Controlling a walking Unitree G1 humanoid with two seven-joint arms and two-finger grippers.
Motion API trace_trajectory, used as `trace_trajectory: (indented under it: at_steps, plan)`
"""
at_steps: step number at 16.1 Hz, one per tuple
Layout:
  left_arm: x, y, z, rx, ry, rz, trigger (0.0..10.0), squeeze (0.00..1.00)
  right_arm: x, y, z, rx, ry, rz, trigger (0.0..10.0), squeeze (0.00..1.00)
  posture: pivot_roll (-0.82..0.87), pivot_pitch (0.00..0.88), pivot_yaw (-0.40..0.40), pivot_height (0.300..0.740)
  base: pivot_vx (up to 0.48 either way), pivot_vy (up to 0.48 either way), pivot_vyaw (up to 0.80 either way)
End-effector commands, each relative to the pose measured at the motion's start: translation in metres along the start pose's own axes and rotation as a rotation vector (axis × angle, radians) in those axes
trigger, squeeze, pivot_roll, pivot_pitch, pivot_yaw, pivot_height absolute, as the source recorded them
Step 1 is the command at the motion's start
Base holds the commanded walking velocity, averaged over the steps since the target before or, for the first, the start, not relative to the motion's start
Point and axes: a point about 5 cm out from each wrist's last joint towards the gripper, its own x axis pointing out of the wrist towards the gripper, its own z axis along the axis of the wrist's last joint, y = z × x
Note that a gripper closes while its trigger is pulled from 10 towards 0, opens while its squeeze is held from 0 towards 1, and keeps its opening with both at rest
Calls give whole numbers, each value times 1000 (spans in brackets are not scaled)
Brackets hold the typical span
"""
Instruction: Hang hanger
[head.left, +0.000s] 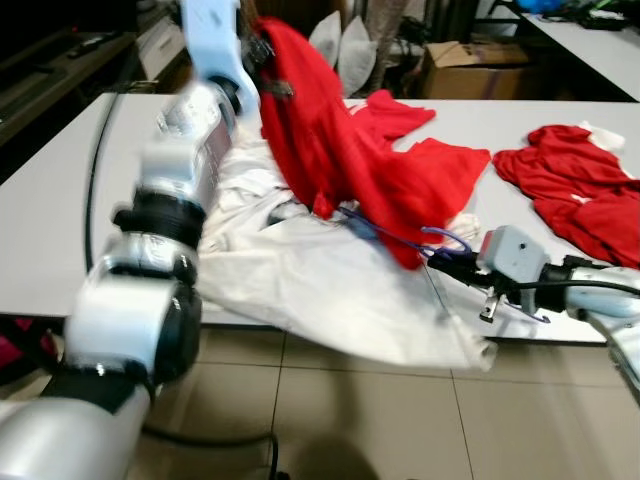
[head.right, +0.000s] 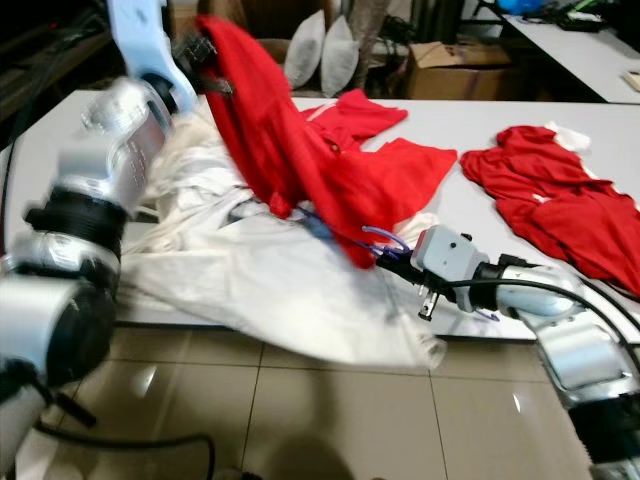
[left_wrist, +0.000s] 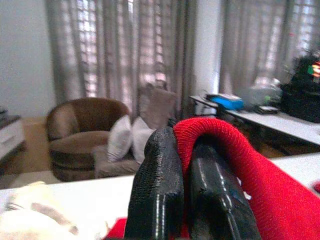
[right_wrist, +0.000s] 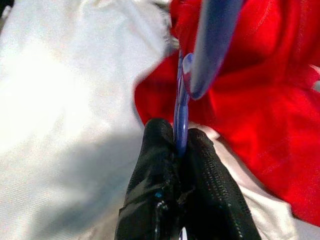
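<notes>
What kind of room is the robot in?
Probably a living room used as a workroom: an armchair with cushions sits before curtains, and white tables stand on a tiled floor.

A lived-in home room used as a workspace: a brown armchair with pillows sits before curtained windows, while long white tables (one strewn with clothes) and a cardboard box stand on tiled floor.
</notes>
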Motion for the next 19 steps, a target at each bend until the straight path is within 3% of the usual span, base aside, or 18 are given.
trace_trajectory:
  at_steps: [1, 2, 5, 6, 7, 8, 10, 12, 13, 16, 18, 19]
  plan:
    - [-2, 17, -7, 4, 31, 108, 10000, 0, -8, -7, 10, -16, -18, -25, 10000, 0, -203, 0, 97, 740, 0, 0, 0]
    - [-4, 21, -15, 28, 66, 137, 10000, 0, -12, -11, 14, -22, -23, -49, 10000, 0, -203, 0, 97, 740, 0, 0, 0]
    - [-19, 26, -64, 185, 257, 141, 10000, 0, -28, -34, 28, -34, -49, -224, 10000, 0, -209, 0, 112, 740, 0, 0, 0]
    - [-28, 26, -85, 213, 328, 109, 10000, 0, -31, -37, 34, -29, -69, -258, 10000, 0, -209, 0, 114, 740, 0, 0, 0]
    - [-32, 26, -92, 207, 352, 94, 10000, 0, -32, -38, 35, -26, -79, -266, 10000, 0, -209, 0, 114, 740, 0, 0, 0]
    - [-40, 27, -106, 190, 404, 30, 10000, 1000, -37, -39, 39, -21, -95, -266, 10000, 0, -210, 0, 116, 740, 0, 0, 0]
    - [-54, 41, -119, 307, 492, -24, 10000, 1000, -54, -47, 47, 35, -163, -306, 10000, 0, -207, 0, 111, 740, 0, 0, 0]
    - [-60, 46, -122, 339, 523, -74, 10000, 1000, -62, -59, 48, 83, -200, -387, 10000, 0, -206, 0, 109, 740, 0, 0, 0]
    - [-61, 47, -119, 354, 511, -190, 10000, 1000, -66, -70, 44, 135, -207, -478, 10000, 0, -204, 0, 107, 740, 0, 0, 0]
    - [-58, 47, -102, 331, 398, -285, 10000, 1000, -61, -69, 39, 181, -194, -518, 10000, 0, -200, 0, 103, 740, 0, 0, 0]
    - [-66, 46, -108, 491, 476, -459, 10000, 1000, -55, -67, 31, 235, -142, -557, 10000, 0, -200, 0, 98, 740, 0, 0, 0]
    - [-77, 53, -112, 702, 592, -612, 10000, 1000, -48, -66, 24, 298, -97, -609, 10000, 0, -196, 0, 97, 740, 0, 0, 0]
